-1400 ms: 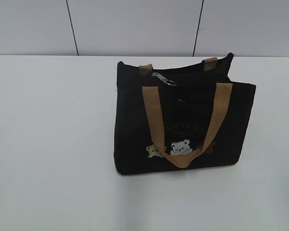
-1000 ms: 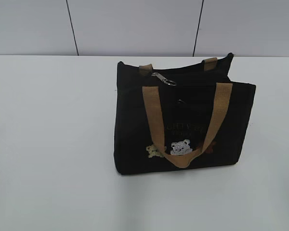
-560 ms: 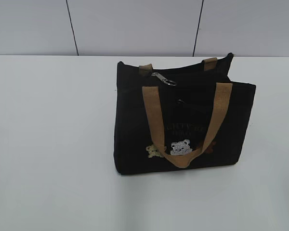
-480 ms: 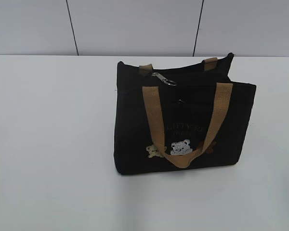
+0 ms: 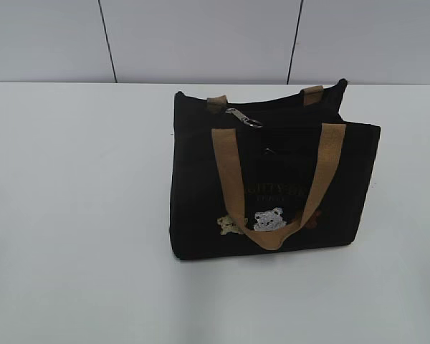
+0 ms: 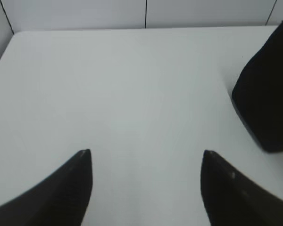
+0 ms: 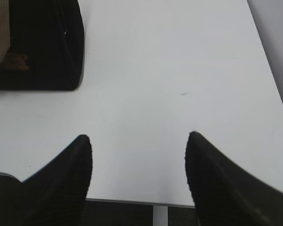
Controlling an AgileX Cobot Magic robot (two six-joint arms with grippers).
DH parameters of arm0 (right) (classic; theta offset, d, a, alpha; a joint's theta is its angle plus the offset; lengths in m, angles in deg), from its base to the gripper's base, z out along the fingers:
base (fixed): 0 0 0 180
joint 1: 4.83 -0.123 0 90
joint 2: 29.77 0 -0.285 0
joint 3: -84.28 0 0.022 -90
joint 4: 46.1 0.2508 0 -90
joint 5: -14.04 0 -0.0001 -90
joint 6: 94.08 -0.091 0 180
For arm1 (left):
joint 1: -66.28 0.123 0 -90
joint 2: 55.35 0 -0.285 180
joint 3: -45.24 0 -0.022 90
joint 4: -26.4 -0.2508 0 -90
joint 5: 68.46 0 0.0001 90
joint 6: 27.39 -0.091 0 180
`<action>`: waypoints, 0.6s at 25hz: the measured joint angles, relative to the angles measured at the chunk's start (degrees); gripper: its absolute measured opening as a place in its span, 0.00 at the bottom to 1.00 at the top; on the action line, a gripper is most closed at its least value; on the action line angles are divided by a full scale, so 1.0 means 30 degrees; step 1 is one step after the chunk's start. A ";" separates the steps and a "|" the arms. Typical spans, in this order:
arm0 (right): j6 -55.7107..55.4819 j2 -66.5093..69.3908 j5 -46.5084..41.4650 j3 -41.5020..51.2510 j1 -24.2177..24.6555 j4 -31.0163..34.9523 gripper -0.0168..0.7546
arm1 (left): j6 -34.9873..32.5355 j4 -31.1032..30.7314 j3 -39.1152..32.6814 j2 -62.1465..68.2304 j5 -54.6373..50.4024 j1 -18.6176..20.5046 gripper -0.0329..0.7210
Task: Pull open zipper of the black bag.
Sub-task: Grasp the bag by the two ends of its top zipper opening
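Bag [image 5: 272,179] sitting upright on the white table [image 5: 79,215], a little right of centre in the exterior view, its front with the bear patches [image 5: 269,219] facing the camera and one tan handle [image 5: 272,186] drooping down over that face. Zipper [image 5: 287,107] running along the top edge, with the silver pull tab [image 5: 245,118] lying near the left end of the track, just beside the rear handle's left root; how far the track is already parted is hard to tell against the black cloth.

Both arms are waiting off to the sides, out of the exterior view. Left claw [image 6: 146,157] is hanging over bare table with its jaws spread wide and nothing between them, the bag's dark corner [image 6: 266,94] showing at the right edge of its view. Right claw [image 7: 137,139] is likewise standing apart and empty near the table's front edge, the bag [image 7: 37,47] at the upper left of its view.

Judging from this, the approach is not yet begun. Doing it well likely means one claw pinching the small tab squarely, the other pinning the fabric near the track's end so the soft bag is not dragging or tipping, then drawing the tab straight along the track, clear of the handles.
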 joint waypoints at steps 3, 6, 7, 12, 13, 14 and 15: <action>0.0000 0.0000 0.0000 0.0000 0.0000 0.0022 0.64 | -0.0260 0.0025 0.0208 0.0800 0.2405 0.0000 0.76; 0.0000 0.0000 0.0000 0.0000 0.0000 0.0168 0.64 | -0.0403 0.0288 0.0206 0.2555 0.6016 0.0000 0.76; 0.0000 0.0000 0.0000 0.0000 0.0000 0.0260 0.64 | -0.0403 0.0347 0.0206 0.3363 0.7382 -0.0040 0.76; 0.0000 0.0000 0.0000 0.0000 0.0000 0.0537 0.64 | -0.0828 0.0454 0.0160 0.8158 1.3165 -0.0428 0.76; 0.0000 0.0000 0.0017 0.0000 0.0000 0.0537 0.64 | -0.0971 0.0472 0.0033 0.9068 1.4632 -0.0497 0.76; 0.0000 0.0000 0.0017 0.0000 0.0000 0.0552 0.64 | -0.1043 0.0472 -0.0218 1.0093 1.6445 -0.0520 0.76; 0.0000 0.0000 0.0017 0.0000 0.0000 0.0552 0.64 | -0.1110 0.0514 -0.0492 1.1073 1.8472 -0.0592 0.76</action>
